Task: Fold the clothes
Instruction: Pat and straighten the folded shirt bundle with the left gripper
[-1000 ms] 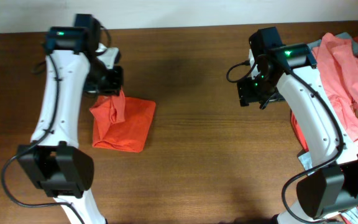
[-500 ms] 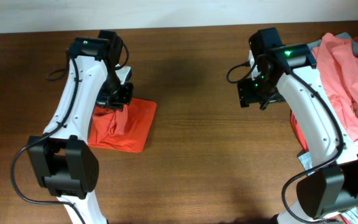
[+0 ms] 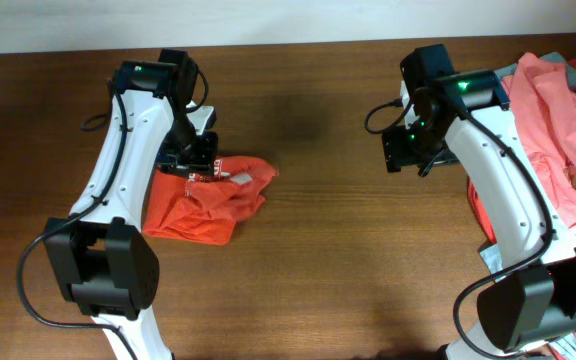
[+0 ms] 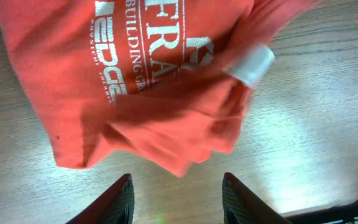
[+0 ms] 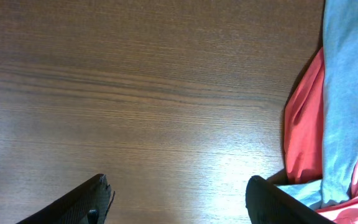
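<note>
My left gripper [image 4: 178, 182] has its jaws apart with only bare table [image 3: 338, 250] between them, so it holds nothing. Just beyond the fingertips in the wrist view lies the orange-red T-shirt [image 4: 135, 81]. It is a loose, rumpled bundle rather than a neat fold, with the white lettering [image 4: 148, 56] facing up and a white label [image 4: 248, 64] poking out on one side. From overhead the shirt [image 3: 208, 200] sits on the left half of the table, directly under and in front of that gripper [image 3: 193, 160]. The arm covers the fingers there, so I can't say for sure whether a fingertip brushes the cloth.

The fabric looks light, limp and easily dragged, and I expect it to sag and shift if I pinch a single layer. I'd judge the best hold to be a hem edge or a corner, taking all layers together and lifting low.

My right gripper [image 5: 179, 193] hangs wide open over bare wood, holding nothing. The pile of clothes [image 3: 553, 110] is off to its side at the right table edge, with a teal-grey shirt [image 5: 347, 93] showing in it.
</note>
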{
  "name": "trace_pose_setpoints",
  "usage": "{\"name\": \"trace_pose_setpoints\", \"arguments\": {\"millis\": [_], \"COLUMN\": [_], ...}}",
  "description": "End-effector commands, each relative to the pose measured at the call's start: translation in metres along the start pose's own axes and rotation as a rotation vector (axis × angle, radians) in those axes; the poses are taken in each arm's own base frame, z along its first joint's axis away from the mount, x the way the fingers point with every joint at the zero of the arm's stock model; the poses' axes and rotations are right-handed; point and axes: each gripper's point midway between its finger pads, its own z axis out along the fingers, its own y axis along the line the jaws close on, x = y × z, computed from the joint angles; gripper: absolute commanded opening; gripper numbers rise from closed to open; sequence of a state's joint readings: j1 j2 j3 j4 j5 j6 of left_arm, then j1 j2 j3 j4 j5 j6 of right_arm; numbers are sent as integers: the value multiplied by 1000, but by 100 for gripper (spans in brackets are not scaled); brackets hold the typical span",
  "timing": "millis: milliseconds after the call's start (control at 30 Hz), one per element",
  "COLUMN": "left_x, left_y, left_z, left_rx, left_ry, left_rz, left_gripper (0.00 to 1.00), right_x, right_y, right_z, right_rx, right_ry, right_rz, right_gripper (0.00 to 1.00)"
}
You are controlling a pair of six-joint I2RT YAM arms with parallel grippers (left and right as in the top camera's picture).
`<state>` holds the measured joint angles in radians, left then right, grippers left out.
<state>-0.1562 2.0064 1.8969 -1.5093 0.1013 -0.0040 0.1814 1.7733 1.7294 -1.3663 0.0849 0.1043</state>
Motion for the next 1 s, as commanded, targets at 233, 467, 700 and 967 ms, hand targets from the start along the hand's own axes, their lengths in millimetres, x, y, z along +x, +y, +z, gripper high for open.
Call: {"name": "trace_pose_setpoints", "arguments": {"millis": [233, 467, 700, 967], "left_x": [-11, -4, 31, 66], "left_y": [7, 8, -17, -59], "left_z": [-8, 34, 70, 58], "left_rx": [-45, -27, 141, 387], "left_ry": [-71, -23, 114, 238], "left_rz": [9, -2, -22, 66], "left_gripper": [46, 46, 31, 1], "right_x": [3, 4, 4, 5], "right_y": [-2, -2, -2, -2], "right_z": [2, 2, 2, 2], "right_rx": [0, 0, 0, 1], "right_ry": [13, 17, 17, 21], "right_rz": [11, 10, 10, 10], "right_gripper": [75, 75, 76, 75]}}
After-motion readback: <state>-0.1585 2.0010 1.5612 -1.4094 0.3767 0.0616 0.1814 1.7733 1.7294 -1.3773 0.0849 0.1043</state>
